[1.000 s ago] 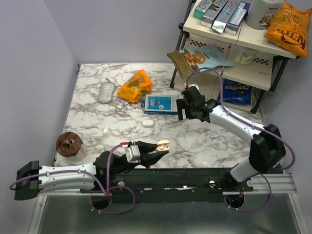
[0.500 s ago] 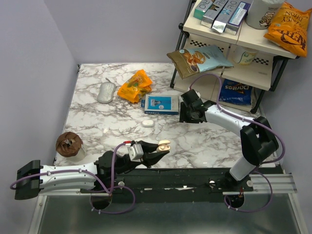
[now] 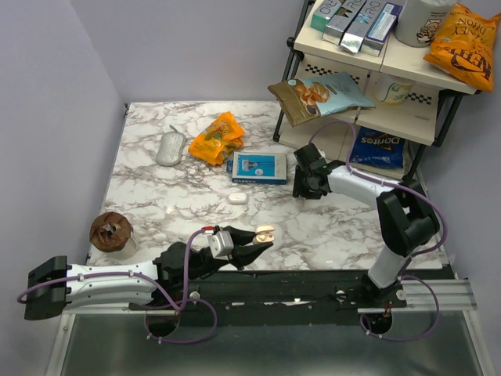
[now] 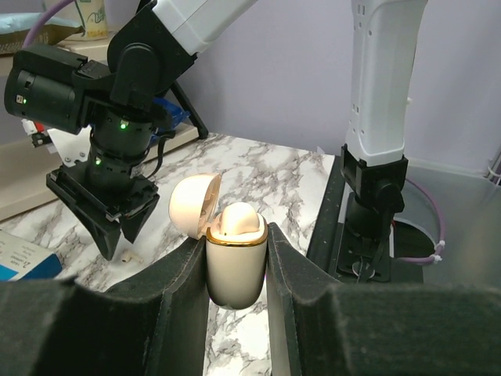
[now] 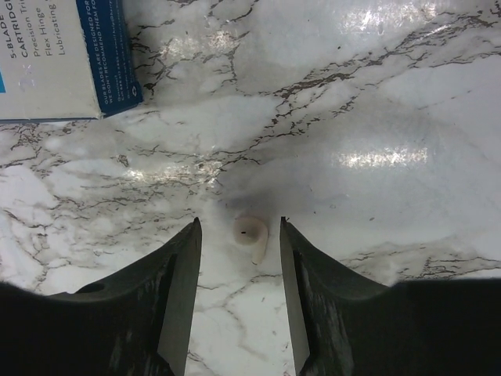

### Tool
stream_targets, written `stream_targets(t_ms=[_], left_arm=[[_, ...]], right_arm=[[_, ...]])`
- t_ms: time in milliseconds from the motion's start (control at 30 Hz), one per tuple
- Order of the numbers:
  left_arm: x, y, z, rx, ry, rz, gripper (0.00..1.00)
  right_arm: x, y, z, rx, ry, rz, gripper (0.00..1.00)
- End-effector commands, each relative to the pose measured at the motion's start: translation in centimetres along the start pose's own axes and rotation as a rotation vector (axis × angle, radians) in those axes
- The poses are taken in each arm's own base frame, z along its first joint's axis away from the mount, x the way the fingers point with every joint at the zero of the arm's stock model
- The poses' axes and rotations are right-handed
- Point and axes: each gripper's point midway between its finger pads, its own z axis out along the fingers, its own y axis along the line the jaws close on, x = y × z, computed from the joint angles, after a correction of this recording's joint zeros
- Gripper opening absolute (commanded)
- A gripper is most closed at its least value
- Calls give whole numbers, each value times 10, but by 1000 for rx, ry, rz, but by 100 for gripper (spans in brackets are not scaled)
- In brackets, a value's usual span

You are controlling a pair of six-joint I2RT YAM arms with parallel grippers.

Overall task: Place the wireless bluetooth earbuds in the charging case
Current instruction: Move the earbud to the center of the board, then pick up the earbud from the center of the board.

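Observation:
My left gripper (image 3: 260,237) is shut on the charging case (image 4: 233,270), a cream-white rounded case with a gold rim, held upright above the table's near edge. Its lid (image 4: 194,205) stands open to the left, and one cream earbud (image 4: 237,220) sits in it. The case also shows in the top view (image 3: 264,232). My right gripper (image 5: 239,229) is open, pointing down close over the marble. A second cream earbud (image 5: 250,233) with a small dark spot lies between its fingers, touching neither. That earbud also shows under the right gripper in the left wrist view (image 4: 133,254).
A blue-and-white flat box (image 3: 258,168) lies just left of the right gripper (image 3: 302,190). A small white rounded object (image 3: 236,198), a grey-white mouse (image 3: 170,148), an orange snack bag (image 3: 217,138) and a small white bin lined with a brown bag lie on the marble. A snack shelf (image 3: 376,86) stands at the back right.
The right gripper has settled lower over the earbud as its arm folded in. The left gripper with the case has barely moved.

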Motion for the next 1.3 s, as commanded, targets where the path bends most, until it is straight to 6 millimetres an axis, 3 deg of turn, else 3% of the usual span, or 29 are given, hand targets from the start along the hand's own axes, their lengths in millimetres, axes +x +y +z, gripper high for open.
stream_targets(t_ms=[0, 300, 733, 1033, 1267], left_arm=[[-12, -1, 5, -7, -31, -2, 0], [-10, 0, 5, -7, -26, 4, 0], [-9, -2, 3, 1, -28, -6, 0], [-10, -3, 3, 7, -31, -19, 0], [-9, -3, 4, 6, -29, -18, 0]], right_arm=[[-3, 3, 8, -12, 1, -27, 52], [11, -3, 18, 7, 40, -52, 48], [19, -11, 16, 21, 49, -53, 39], [29, -16, 16, 28, 65, -51, 24], [24, -16, 10, 26, 44, -51, 1]])
